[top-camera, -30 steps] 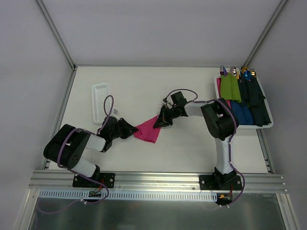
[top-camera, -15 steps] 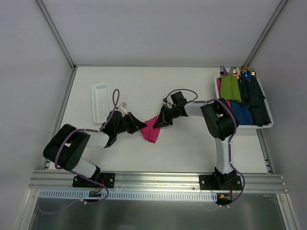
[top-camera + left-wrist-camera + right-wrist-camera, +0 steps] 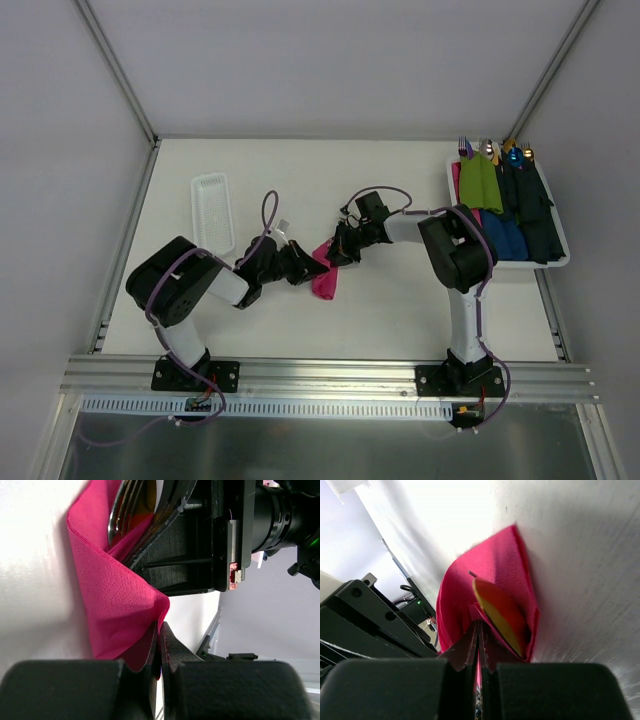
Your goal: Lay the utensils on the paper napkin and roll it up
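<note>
The magenta paper napkin (image 3: 325, 281) lies folded into a narrow bundle at the table's middle, between my two grippers. My left gripper (image 3: 311, 266) is shut on one edge of it; in the left wrist view the napkin (image 3: 115, 605) folds up from the pinched edge at the left gripper (image 3: 160, 632). My right gripper (image 3: 337, 252) is shut on the opposite edge, seen at the right gripper (image 3: 480, 630) in its wrist view. The gold utensils (image 3: 502, 615) lie inside the napkin's fold (image 3: 500, 570); their shiny ends (image 3: 125, 505) also show in the left wrist view. The grippers nearly touch.
An empty white tray (image 3: 212, 212) lies at the back left. A white tray (image 3: 555, 262) at the right holds green rolls (image 3: 480, 182), blue and navy rolls (image 3: 530, 200) and coloured utensils (image 3: 495, 150). Metal frame rails border the table.
My left gripper has swept right with the napkin's edge, close up to the right gripper. The napkin has folded from a flat sheet into a narrow bundle. The right gripper has stayed put.
</note>
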Available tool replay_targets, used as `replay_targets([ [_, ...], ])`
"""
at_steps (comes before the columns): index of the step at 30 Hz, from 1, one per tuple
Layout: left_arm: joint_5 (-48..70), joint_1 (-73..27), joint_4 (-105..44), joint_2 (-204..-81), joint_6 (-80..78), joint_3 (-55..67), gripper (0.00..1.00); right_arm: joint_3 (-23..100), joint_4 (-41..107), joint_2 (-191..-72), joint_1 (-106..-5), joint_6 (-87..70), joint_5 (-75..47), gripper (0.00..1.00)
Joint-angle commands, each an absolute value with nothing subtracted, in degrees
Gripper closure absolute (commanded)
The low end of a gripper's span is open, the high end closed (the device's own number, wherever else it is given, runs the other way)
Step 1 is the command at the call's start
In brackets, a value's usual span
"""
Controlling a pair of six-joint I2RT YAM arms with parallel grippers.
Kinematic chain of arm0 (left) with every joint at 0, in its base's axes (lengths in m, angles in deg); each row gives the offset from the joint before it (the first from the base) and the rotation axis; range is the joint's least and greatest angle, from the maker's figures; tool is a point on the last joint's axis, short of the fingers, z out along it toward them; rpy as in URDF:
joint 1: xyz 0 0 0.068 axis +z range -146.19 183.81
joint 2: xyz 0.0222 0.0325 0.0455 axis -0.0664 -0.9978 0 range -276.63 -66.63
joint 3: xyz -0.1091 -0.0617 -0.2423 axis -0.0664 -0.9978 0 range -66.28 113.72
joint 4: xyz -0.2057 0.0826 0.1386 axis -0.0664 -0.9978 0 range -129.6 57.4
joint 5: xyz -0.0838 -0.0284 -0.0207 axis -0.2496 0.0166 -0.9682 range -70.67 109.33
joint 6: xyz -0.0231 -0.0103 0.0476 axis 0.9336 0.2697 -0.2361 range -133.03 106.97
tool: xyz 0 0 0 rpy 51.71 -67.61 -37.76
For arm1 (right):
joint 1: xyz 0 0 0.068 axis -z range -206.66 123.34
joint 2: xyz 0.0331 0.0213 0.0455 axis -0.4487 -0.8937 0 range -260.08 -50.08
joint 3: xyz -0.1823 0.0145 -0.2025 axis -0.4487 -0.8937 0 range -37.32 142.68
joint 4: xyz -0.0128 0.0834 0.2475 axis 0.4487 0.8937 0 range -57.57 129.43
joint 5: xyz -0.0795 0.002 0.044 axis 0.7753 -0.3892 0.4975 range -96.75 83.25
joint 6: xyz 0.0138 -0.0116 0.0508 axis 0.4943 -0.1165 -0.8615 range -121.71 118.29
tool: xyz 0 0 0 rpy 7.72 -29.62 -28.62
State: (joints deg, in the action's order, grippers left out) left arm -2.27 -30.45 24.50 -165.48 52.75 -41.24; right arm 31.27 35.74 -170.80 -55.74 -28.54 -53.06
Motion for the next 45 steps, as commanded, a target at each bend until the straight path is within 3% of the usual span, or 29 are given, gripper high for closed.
replay_targets([
  [1,-2.47,-31.87,33.84,-167.35,55.96,-40.09,1.0,29.83,40.61,-174.09,-55.84,-24.92,-43.76,1.0],
  [6,-0.89,-33.63,33.85,-170.16,56.31,-39.38,1.0,29.65,40.61,-174.18,-55.84,-25.0,-43.49,1.0],
  [16,5.17,-35.57,11.71,-170.34,53.5,-38.24,1.0,31.67,43.68,-173.3,-55.14,-22.28,-43.58,1.0],
  [20,6.76,-35.57,3.27,-169.55,52.36,-37.1,1.0,34.21,47.44,-171.72,-53.82,-20.0,-44.28,0.95],
  [24,6.76,-35.48,-4.37,-169.9,50.69,-35.08,1.0,38.34,52.36,-169.88,-52.68,-16.05,-44.81,0.84],
  [30,7.64,-35.48,-10.27,-169.81,48.06,-33.06,1.0,44.32,60.27,-168.2,-50.57,-9.02,-46.13,0.78],
  [45,2.38,-31.79,-19.5,-170.34,32.86,-26.73,1.0,41.25,58.54,-166.79,-50.56,-2.94,-53.68,0.87],
])
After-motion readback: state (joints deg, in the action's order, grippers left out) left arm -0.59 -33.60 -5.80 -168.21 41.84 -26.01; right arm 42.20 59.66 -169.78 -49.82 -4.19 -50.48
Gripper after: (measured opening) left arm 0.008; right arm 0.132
